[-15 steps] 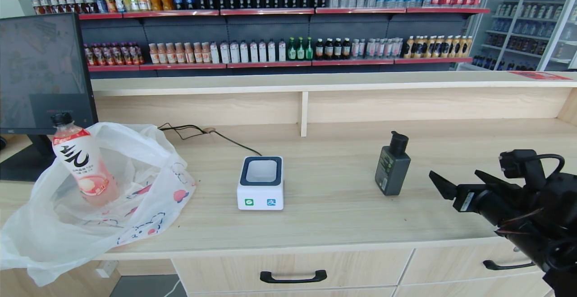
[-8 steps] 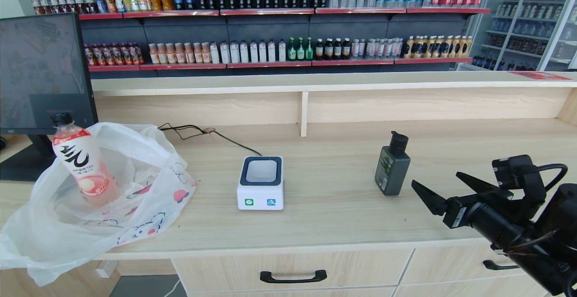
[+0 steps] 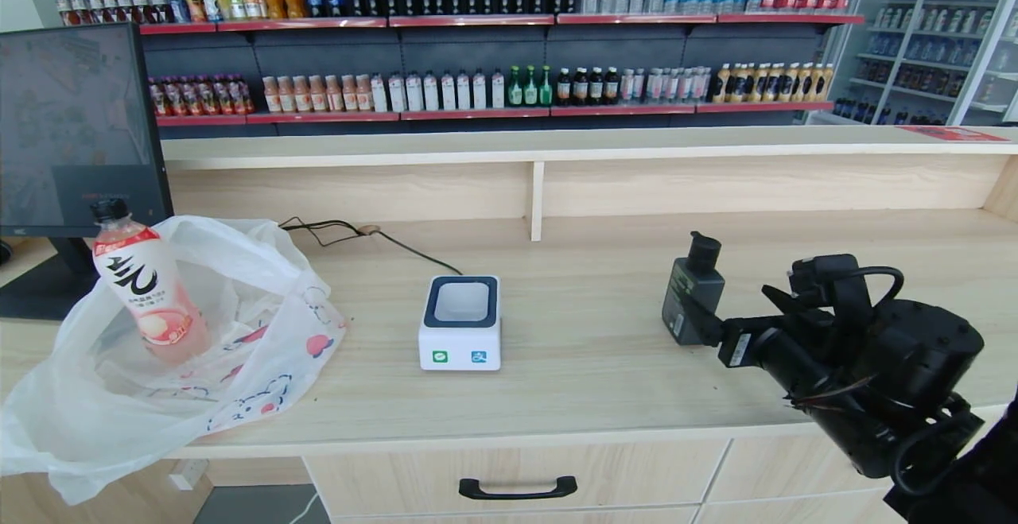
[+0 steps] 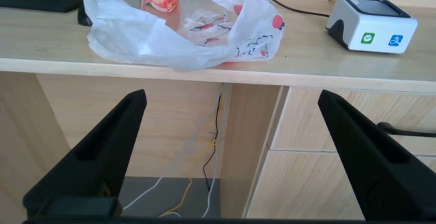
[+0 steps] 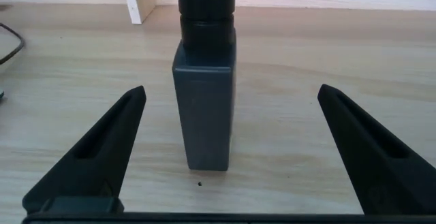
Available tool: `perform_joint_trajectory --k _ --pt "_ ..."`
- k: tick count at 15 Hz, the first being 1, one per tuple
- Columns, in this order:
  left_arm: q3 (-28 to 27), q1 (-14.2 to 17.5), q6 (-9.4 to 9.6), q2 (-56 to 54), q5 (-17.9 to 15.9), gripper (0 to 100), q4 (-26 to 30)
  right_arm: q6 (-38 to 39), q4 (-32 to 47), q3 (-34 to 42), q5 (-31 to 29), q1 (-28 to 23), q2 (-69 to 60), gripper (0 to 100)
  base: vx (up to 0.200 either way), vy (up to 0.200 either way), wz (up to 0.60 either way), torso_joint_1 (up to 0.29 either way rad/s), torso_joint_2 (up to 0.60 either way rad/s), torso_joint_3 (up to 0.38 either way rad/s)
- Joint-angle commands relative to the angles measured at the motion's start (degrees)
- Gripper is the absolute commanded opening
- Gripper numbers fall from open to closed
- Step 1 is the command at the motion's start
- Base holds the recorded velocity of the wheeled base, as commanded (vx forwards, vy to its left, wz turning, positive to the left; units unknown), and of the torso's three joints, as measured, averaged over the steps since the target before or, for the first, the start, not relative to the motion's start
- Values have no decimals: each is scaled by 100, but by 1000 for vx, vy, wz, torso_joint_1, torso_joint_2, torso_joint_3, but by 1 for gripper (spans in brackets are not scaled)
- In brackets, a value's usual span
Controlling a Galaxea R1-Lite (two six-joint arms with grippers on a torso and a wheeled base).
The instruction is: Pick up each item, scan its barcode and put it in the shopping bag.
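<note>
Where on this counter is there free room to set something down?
The widest bare stretch lies between the scanner and the dark bottle. A narrower strip runs between the shopping bag and the scanner. Crowded: around the bottle, where the open right gripper brackets it, and behind the scanner, where a cable runs.

Bright, even light is falling from overhead, leaving only soft shadows.
The wooden counter is glowing evenly, and the dark bottle is casting barely a faint shadow at its base. The monitor is dimly mirroring the room, the shopping bag is letting light through, and the shelves are bowing slightly near the head view's corners. Below the counter, the left wrist view is showing dimmer, shaded space.
</note>
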Motion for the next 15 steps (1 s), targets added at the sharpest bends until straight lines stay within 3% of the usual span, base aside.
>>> perform_joint_trajectory --k 1,3,15 --pt "0 0 1 -2 0 100 -1 200 -6 -530 -413 321 444 100 0 0 0 0 0 0" --pt "0 0 1 -2 0 100 -1 280 -6 -1013 -606 277 699 100 0 0 0 0 0 0" --pt "0 0 -7 -2 0 100 -1 447 -6 -1426 -606 -39 1384 100 0 0 0 0 0 0"
